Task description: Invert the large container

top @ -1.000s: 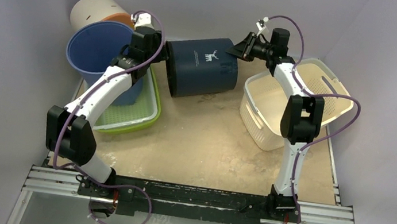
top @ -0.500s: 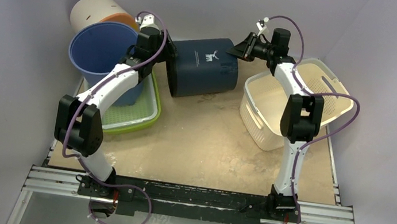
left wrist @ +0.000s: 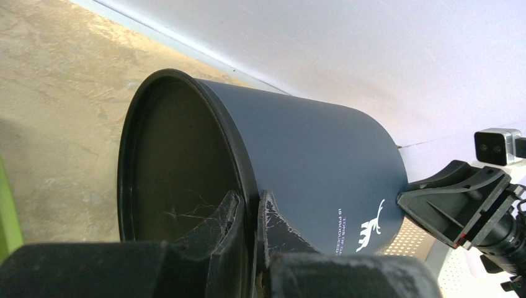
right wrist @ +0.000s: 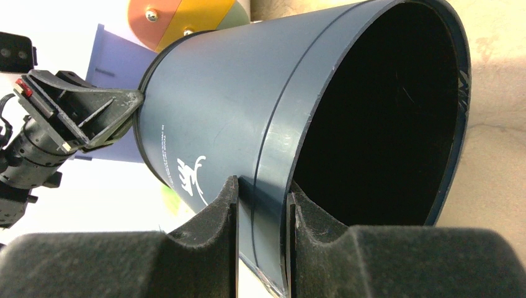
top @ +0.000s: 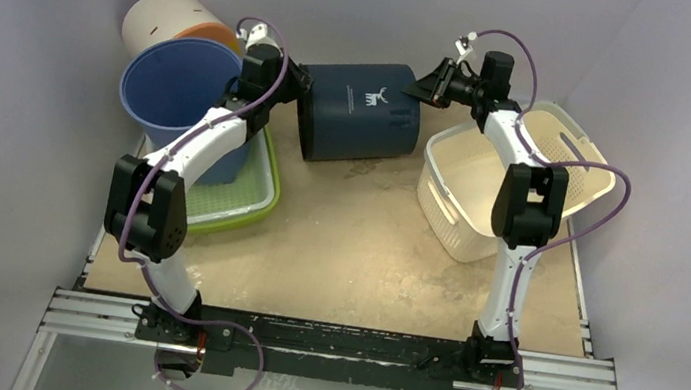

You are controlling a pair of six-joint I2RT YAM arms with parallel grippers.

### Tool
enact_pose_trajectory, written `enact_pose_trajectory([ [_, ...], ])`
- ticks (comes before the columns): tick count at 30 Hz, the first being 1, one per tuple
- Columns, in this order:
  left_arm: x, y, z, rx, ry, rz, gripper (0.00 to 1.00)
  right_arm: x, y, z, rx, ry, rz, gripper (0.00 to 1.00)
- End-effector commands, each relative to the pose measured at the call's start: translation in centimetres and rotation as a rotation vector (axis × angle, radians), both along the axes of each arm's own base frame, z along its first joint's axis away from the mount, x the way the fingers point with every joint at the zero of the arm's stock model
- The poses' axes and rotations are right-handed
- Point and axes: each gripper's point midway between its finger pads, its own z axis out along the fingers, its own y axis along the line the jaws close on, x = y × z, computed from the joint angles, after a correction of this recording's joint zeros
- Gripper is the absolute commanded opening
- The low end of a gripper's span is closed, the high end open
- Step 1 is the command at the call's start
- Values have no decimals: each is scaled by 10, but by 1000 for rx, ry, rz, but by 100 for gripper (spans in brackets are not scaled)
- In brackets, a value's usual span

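From above, the dark navy cylindrical container [top: 360,116] is on its side at the back of the sandy tabletop [top: 355,247], its axis running left to right between my two grippers. My left gripper [top: 296,98] meets its left end and my right gripper [top: 418,89] its right end. A white stag emblem faces upward on the wall, with a line of white print beside it that is too small to read. Just left stands a large blue plastic bucket [top: 170,81] at the far end of a lime-green tray [top: 260,199]. A cream cylinder [top: 158,19] with an orange disc [top: 209,33] sits behind the bucket. Just right of the container is a white perforated basket [top: 445,213].

At my left wrist, my left gripper [left wrist: 251,202] has its fingers nearly together, pinching the black rim of the container [left wrist: 310,149] at the end with the shallow, dark recessed face. The stag emblem and two sideways lines of white lettering show low on the wall. I cannot make out the words. My right gripper [left wrist: 453,205] is at the far end.

At my right wrist, my right gripper [right wrist: 262,186] pinches the wall of the container [right wrist: 223,105] at its open mouth, one finger outside and one inside the banded lip. The stag and its fine print appear again, unreadable. My left gripper [right wrist: 133,102] clamps the far rim.
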Motion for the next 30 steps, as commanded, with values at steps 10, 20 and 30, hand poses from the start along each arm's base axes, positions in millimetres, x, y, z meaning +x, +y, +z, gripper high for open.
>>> enact_pose_trajectory([
  [10,2,-58,110,-51,-221,-128,0,22,-56,-126,-337,121,-186,18],
  [20,-5,-93,144,-95,-280,-194,0,28,-72,-126,-427,127,-242,47],
  [30,16,-122,156,-109,-314,-239,0,45,-84,-126,-494,117,-288,52],
])
